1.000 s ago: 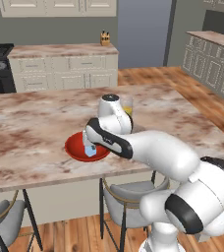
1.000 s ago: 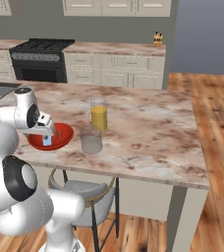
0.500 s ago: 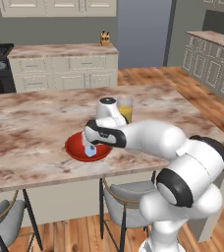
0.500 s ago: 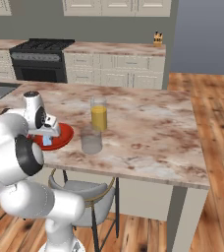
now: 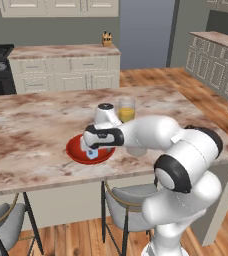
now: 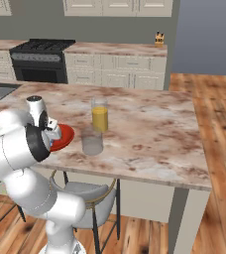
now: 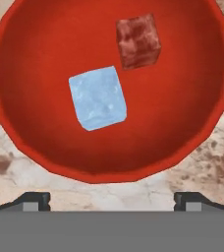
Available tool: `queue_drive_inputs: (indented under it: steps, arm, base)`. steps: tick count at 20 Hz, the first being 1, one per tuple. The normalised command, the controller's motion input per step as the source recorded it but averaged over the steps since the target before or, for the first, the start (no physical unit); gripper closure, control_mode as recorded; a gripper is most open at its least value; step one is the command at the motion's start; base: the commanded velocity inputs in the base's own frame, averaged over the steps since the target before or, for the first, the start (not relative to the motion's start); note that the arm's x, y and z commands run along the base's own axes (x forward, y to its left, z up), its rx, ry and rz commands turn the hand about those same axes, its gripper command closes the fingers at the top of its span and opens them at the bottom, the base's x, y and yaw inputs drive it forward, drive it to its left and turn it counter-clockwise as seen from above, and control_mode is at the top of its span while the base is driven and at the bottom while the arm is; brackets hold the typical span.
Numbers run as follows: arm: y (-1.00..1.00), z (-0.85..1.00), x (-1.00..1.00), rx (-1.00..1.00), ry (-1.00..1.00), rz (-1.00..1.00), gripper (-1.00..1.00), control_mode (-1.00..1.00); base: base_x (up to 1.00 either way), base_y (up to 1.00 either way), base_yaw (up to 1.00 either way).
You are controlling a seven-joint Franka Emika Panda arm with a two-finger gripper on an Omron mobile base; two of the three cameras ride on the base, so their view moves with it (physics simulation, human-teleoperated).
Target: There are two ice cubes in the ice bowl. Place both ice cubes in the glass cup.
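The tool [image 7: 112, 199] is hovering over the ice bowl [image 7: 30, 142], fingers spread wide and gripping nothing. Both ice cubes [image 7: 98, 97] are lying inside it.

Rendered kitchen; stove [image 6: 43, 47], cabinets [image 5: 66, 70], marble island [image 5: 31, 125]

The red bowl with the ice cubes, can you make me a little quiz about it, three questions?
1. True or false: both ice cubes lie in the red bowl.
2. Which cube sits nearer the finger tips in the hand view: A) the pale blue cube B) the reddish-brown cube?
3. Fill in: the taller glass beside the glass cup holds ____ liquid.

Key: 1. True. 2. A. 3. orange.
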Motion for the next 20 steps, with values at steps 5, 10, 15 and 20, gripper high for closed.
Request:
queue_drive_inputs:
  steps: [5,10,15,20]
  arm:
    - [0.07,-0.25,0.23,0.00,0.00,0.03,-1.00,-1.00]
    - [0.01,-0.10,0.31,0.00,0.00,0.00,-1.00,-1.00]
    - [0.05,-0.10,0.21,0.00,0.00,0.00,-1.00,-1.00]
    - [0.09,-0.11,0.24,0.00,0.00,0.00,-1.00,-1.00]
  base:
    - [0.00,0.00,0.00]
    - [0.00,0.00,0.00]
    - [0.00,0.00,0.00]
    - [0.00,0.00,0.00]
